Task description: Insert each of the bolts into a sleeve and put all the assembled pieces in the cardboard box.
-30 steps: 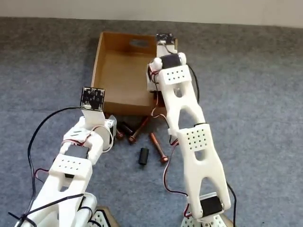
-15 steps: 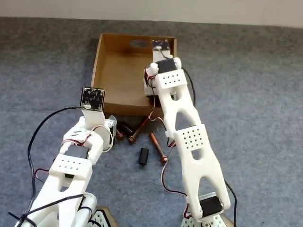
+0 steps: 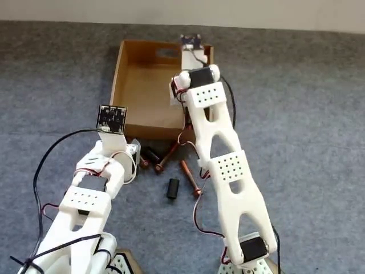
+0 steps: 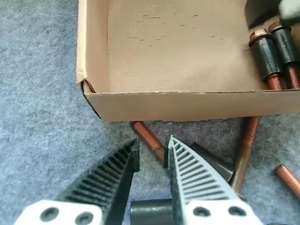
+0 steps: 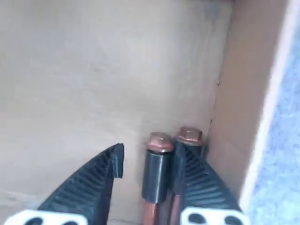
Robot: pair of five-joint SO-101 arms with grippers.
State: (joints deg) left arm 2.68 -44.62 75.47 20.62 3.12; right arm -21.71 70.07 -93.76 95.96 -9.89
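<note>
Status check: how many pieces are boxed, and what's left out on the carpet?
Done: two sleeved bolts lie side by side in a corner of the cardboard box. In hand: nothing. The right gripper is open over them, and the left gripper is open above a bare bolt. Left: that one, two more bolts and three loose sleeves on the carpet, unassembled.

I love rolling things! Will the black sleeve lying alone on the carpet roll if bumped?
Probably briefly: the sleeve is a round tube on its side, but the fuzzy carpet should slow it. It looks rigid, so gripping likely won't squash it.
</note>
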